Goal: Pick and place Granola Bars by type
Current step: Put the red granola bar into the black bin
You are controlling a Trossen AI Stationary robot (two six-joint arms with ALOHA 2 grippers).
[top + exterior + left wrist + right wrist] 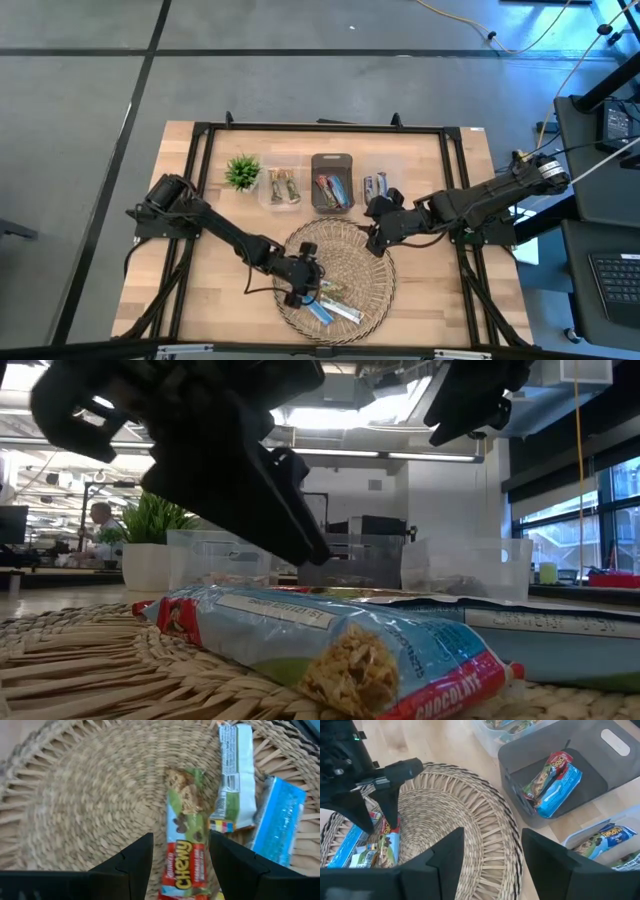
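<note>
High view: overhead, straight down, whole table. Low view: table height inside woven tray, very close to bars, facing far bins. 2 wrist views: each angled down past own fingers; both share tray.

An open-plan office or lab: a wooden surface stands on grey floor with trailing cables, beside a keyboard, with ceiling strip lights and a seated person beyond.
</note>
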